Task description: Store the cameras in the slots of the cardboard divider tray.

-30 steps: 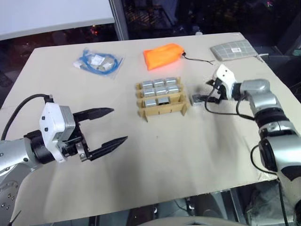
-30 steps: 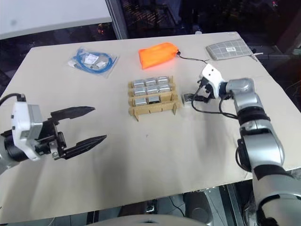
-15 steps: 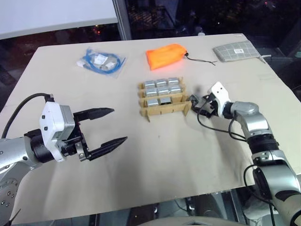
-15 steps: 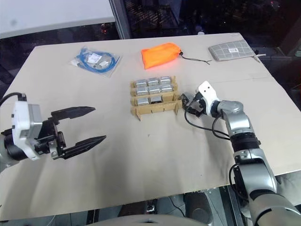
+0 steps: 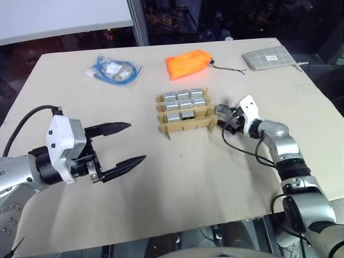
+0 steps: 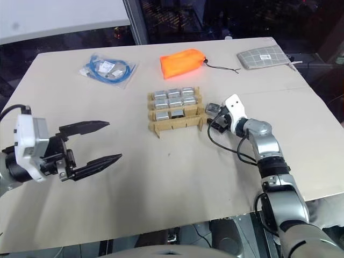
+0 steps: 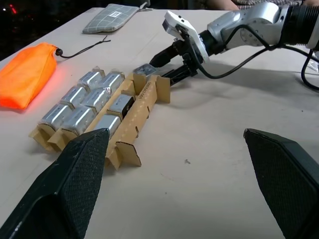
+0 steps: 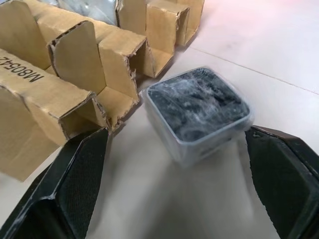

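right gripper (image 8: 174, 164) is sitting open around the last camera (image 8: 197, 112) beside the tray (image 5: 185, 121). closing off-centre risks it slipping or knocking the cardboard.

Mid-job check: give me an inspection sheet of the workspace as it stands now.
Surface: beige table, bare in front.
Job's things: cardboard tray holds eight cameras; the front right slot is free. The last camera lies on the table by the tray's right end.
Clutter: orange bag, grey checked pouch, plastic bag along the far edge.
Grippers: left gripper open, holding nothing; right gripper open, one finger on each side of the loose camera.
Cables: blue cable inside the plastic bag; black cord on the orange bag.
Surroundings: dark beyond the table.
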